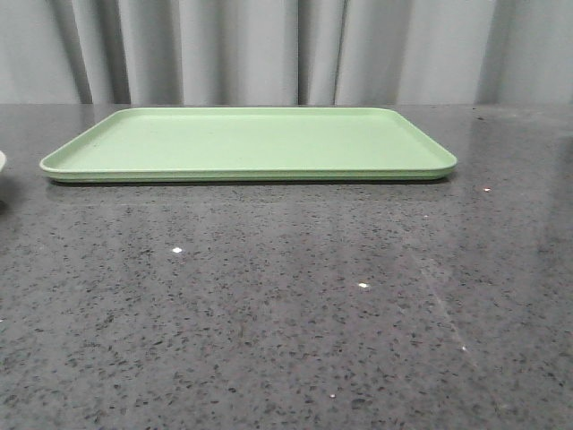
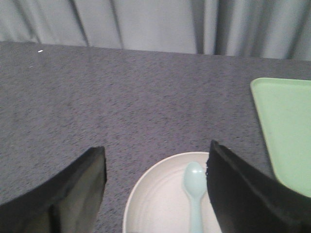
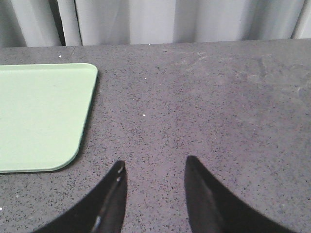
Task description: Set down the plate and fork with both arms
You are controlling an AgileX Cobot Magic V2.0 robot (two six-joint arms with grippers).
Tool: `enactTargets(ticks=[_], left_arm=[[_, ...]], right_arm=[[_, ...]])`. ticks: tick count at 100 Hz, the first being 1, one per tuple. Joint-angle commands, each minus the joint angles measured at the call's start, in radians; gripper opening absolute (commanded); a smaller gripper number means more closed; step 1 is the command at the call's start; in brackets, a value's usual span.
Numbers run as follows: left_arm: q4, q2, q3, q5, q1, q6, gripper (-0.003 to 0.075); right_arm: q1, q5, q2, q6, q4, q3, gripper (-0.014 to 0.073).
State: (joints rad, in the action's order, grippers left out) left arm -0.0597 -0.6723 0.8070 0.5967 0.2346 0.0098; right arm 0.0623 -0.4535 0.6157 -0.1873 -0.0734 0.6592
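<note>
Plate (image 2: 160,199) on the bench (image 2: 121,107) beside the tray (image 2: 284,131), under the part-open, empty left gripper (image 2: 155,189), spoon (image 2: 194,187) inside. Probably light, rigid, slick: best pinched at the rim. Right gripper (image 3: 153,182) open, empty; fork unseen.

You see a light-green tray (image 1: 251,141) lying flat on the far counter (image 1: 286,305), and a pale rim (image 1: 2,163) at the left edge.

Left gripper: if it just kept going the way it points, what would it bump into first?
Probably the bare counter beyond the plate with the spoon on it, which is just below the open left gripper, though depth is unclear.
</note>
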Motion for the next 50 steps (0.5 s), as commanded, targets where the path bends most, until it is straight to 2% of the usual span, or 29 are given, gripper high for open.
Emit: enactTargets(ticks=[1, 23, 50], left_arm=[[0.0, -0.042, 0.072, 0.007, 0.039, -0.01, 0.0438], [0.019, -0.18, 0.11, 0.097, 0.039, -0.01, 0.0438], [0.002, -0.321, 0.137, 0.114, 0.055, -0.01, 0.0438]], right_arm=[[-0.007, 0.08, 0.007, 0.01, -0.005, 0.027, 0.0311], [-0.007, 0.08, 0.007, 0.01, -0.005, 0.027, 0.0311], [-0.007, 0.08, 0.007, 0.01, -0.005, 0.027, 0.0311]])
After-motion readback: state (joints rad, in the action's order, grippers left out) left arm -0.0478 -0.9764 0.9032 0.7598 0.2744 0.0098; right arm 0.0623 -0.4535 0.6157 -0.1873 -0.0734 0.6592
